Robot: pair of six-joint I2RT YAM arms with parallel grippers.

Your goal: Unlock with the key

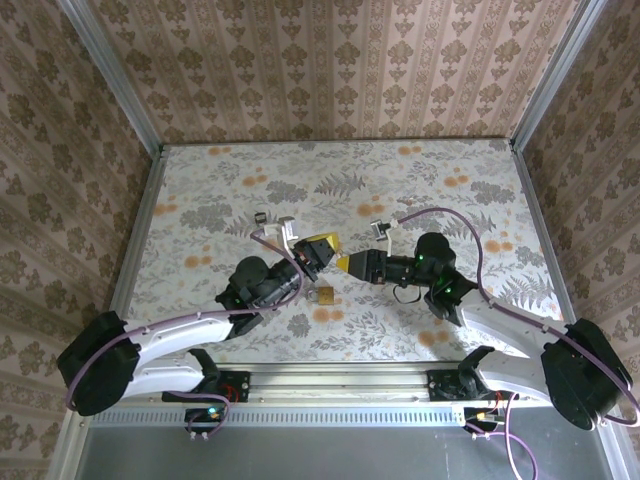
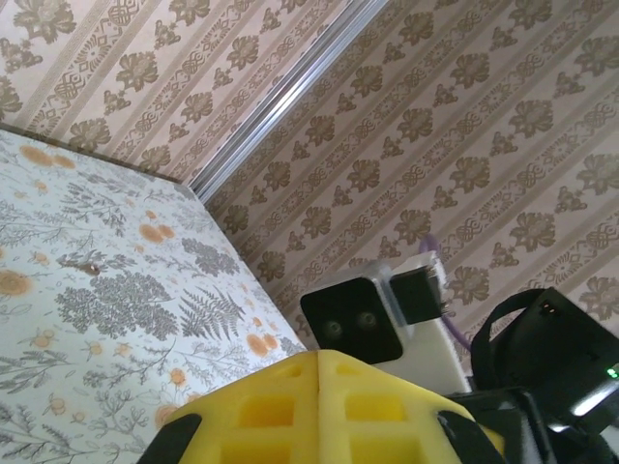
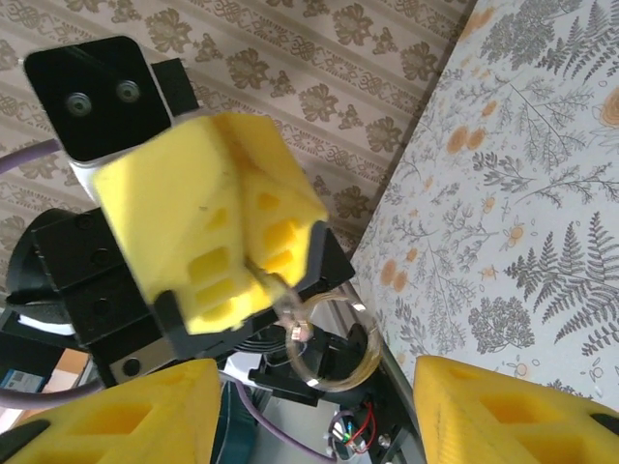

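Above the middle of the bench (image 1: 400,180), the left tool (image 1: 322,245) is clamped on the key (image 3: 293,317), which protrudes from its yellow fingertips with a ring (image 3: 334,348) hanging from it. The right tool (image 3: 314,396) faces it with its fingers apart; the key sits just before their gap, untouched by them. A brass padlock (image 1: 324,296) lies on the bench below both tools.

Mid-table, the left gripper (image 1: 322,247) and right gripper (image 1: 344,263) nearly meet, closing the gap between them. A padlock (image 1: 323,296) lies at 6 o'clock. The table (image 1: 330,170) lies open toward 12 o'clock.
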